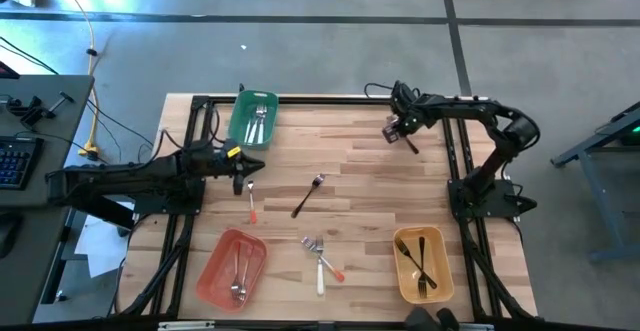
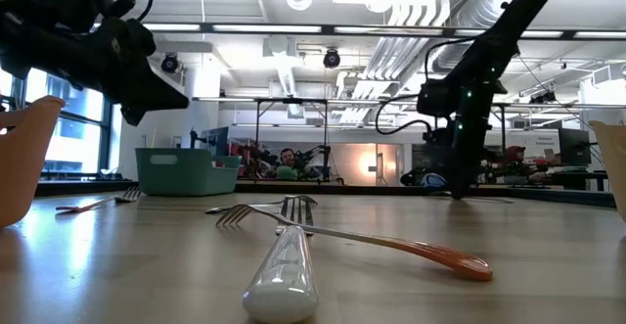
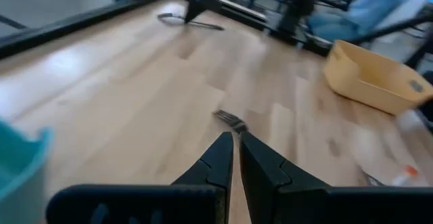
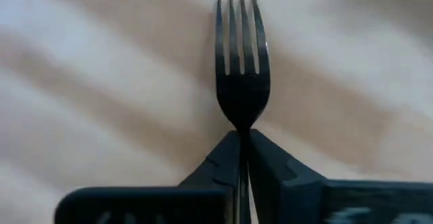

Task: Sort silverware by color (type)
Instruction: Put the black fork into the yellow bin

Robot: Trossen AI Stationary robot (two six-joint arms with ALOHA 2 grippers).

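My right gripper (image 1: 400, 131) (image 4: 243, 137) is near the table's far edge, right of centre, shut on a black fork (image 1: 411, 143) (image 4: 241, 61). My left gripper (image 1: 240, 178) (image 3: 235, 143) is shut and holds nothing. It hangs above the table (image 2: 147, 89), just beyond a red-tipped fork (image 1: 251, 203) that lies flat. A black fork (image 1: 308, 196) (image 3: 231, 120) lies at the table's middle. A white-handled fork (image 1: 320, 271) (image 2: 284, 265) and a red-tipped fork (image 1: 328, 261) (image 2: 430, 254) lie crossed near the near edge. My right gripper pinches the black fork between its two fingers at the neck just below the head (image 4: 242, 124). The head and tines stick out past the fingertips, in line with the fingers. The handle runs back between the fingers. Whether the fork is clear of the table, I cannot tell.
A green bin (image 1: 252, 119) (image 2: 186, 172) with silver forks stands at the far left. A red bin (image 1: 232, 266) with forks is at the near left. A yellow bin (image 1: 422, 261) (image 3: 379, 78) with black forks is at the near right. Bare wood lies between them.
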